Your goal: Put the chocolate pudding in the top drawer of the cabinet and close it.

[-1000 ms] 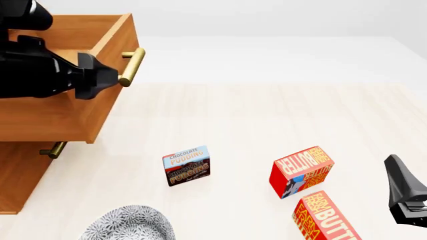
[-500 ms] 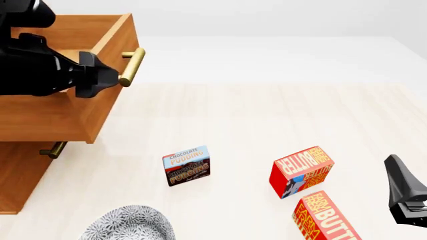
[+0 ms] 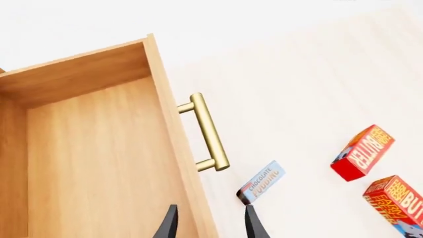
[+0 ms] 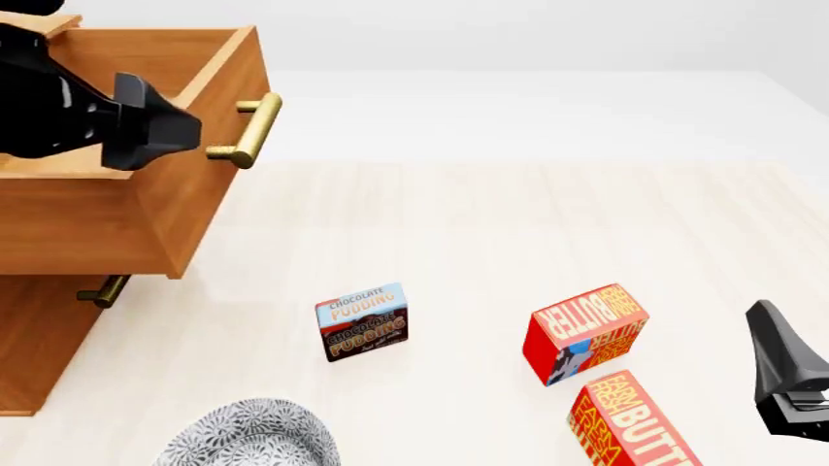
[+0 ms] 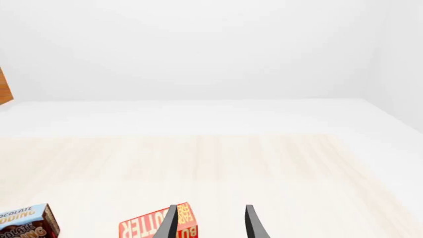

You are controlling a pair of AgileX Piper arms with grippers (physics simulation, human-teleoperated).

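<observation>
Tabletop chocolate pudding well below left gripper.

"CHOCOLATE PUDDING" is printed in orange on the light blue upper band of the chocolate pudding box, and the same two words are repeated in larger orange letters on its dark brown lower part; a small line beneath them cannot be read. To the right of that box, "BUTTER" is lettered in yellow on the red upper butter box, with a smaller word beside it too blurred to read in the front view. Just below it, "FARM FRESH" and "BUTTER" are shown on the lower butter box. In the left wrist view, "CHOCOLATE PUDDING", "BUTTER" and "FARM FRESH" are likewise legible.
</observation>
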